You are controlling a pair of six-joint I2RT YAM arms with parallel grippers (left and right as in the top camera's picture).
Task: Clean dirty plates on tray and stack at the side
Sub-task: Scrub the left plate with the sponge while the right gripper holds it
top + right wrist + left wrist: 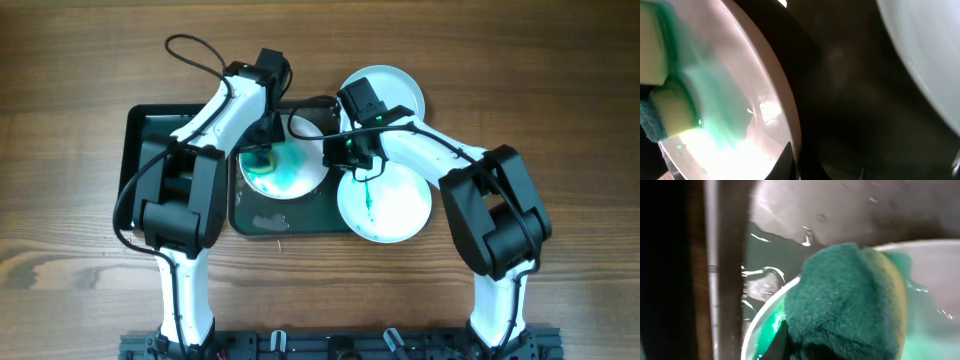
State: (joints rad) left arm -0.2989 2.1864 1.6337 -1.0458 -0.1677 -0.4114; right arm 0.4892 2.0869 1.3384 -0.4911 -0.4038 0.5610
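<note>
Step in hand: scrubbing. The green-and-yellow sponge (850,300) is clamped in the left gripper (262,158) and pressed onto the smeared plate (300,178), which lies on the black tray (150,130). The right gripper (347,150) is set at that plate's rim (jaws shut). A streaked plate (385,205) and a white plate (395,85) are placed to the tray's right. Next move, as judged: the wipe is to be completed, then the plate carried over.

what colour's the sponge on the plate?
Dark green scrub face over yellow foam; the sponge shows clearest in left wrist view.

Brown wood-grain table (60,300) fills view; even, soft lighting.
</note>
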